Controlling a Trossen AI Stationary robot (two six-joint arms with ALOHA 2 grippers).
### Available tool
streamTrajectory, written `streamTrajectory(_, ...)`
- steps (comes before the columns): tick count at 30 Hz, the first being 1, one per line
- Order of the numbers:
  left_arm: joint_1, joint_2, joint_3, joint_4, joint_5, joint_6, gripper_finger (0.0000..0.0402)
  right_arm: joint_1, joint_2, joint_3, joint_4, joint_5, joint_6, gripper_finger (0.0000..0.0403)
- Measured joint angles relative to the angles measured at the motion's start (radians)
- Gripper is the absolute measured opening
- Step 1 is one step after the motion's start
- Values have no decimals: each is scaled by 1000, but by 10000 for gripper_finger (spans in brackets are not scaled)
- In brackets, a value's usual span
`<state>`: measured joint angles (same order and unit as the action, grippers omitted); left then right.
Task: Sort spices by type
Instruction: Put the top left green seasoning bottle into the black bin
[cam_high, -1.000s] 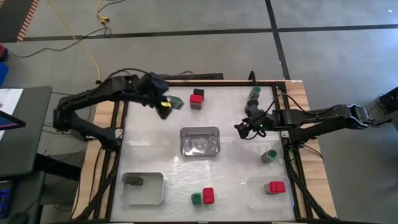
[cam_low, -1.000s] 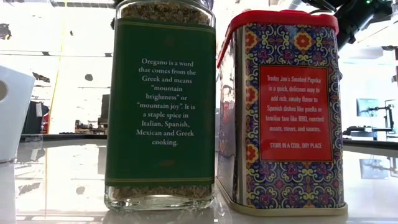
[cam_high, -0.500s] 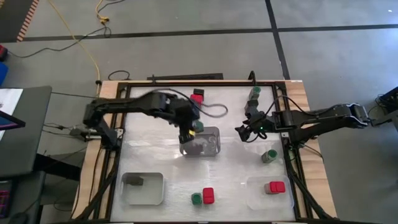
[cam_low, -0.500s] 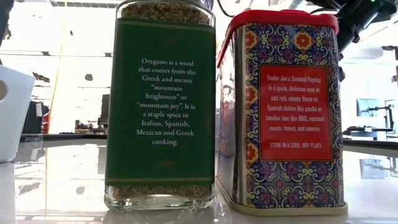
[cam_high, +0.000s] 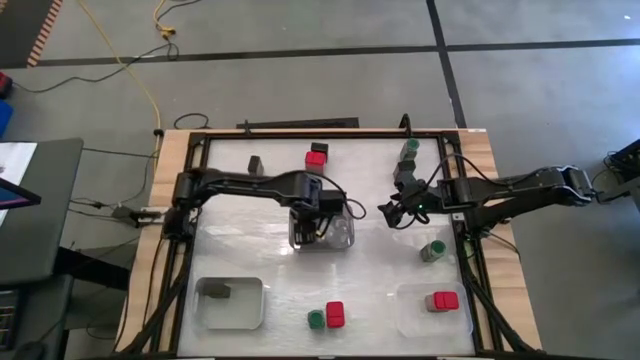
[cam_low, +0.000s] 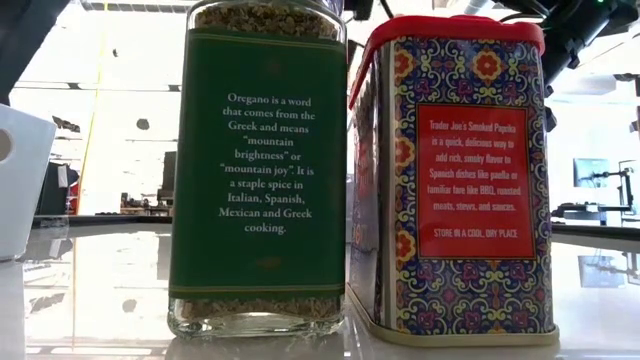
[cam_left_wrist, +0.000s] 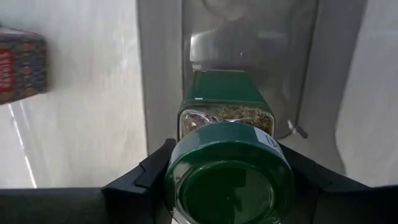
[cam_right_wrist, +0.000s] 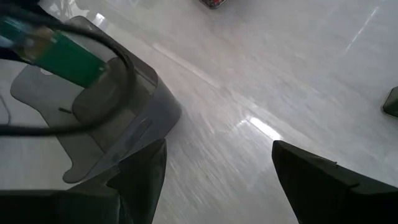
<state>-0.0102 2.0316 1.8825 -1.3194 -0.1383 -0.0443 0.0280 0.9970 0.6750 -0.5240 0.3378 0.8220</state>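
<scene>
From above, the left arm reaches across the middle of the frame, and its left gripper (cam_high: 312, 215) hangs over the clear tray (cam_high: 345, 232) at the centre of the table (cam_high: 260, 250). Its fingers are closed around a green-lidded jar (cam_left_wrist: 229, 165); in the left wrist view the round lid fills the lower middle of the picture with a dark finger pressed to each side, and the jar's body points down into the clear tray.

The right gripper (cam_high: 392, 212) sits right of centre in the overhead frame, just to the right of that tray, fingers spread apart with nothing between them; its wrist view shows bare table between the two dark fingers.

The other spices are scattered. A red-topped tin (cam_high: 316, 158) stands at upper centre, with a small dark container (cam_high: 255, 163) to its left. A green jar (cam_high: 409, 150) sits at upper right of the table and another green jar (cam_high: 433, 250) at right of centre. At bottom centre an oregano jar (cam_high: 316, 320) and a paprika tin (cam_high: 335, 314) stand side by side, so near I cannot tell if they touch. The white tray (cam_high: 248, 300) at lower left holds one dark container (cam_high: 219, 291); the tray at lower right (cam_high: 412, 318) holds one red-topped tin (cam_high: 441, 300).
</scene>
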Motion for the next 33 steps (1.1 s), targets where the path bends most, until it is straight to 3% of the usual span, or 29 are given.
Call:
streamTrajectory(15, 72, 31, -23, 57, 101, 29, 192, 5, 0, 0, -18, 0, 19, 317)
streamTrajectory(33, 67, 30, -98, 90, 111, 22, 192, 5, 0, 0, -22, -1, 17, 317)
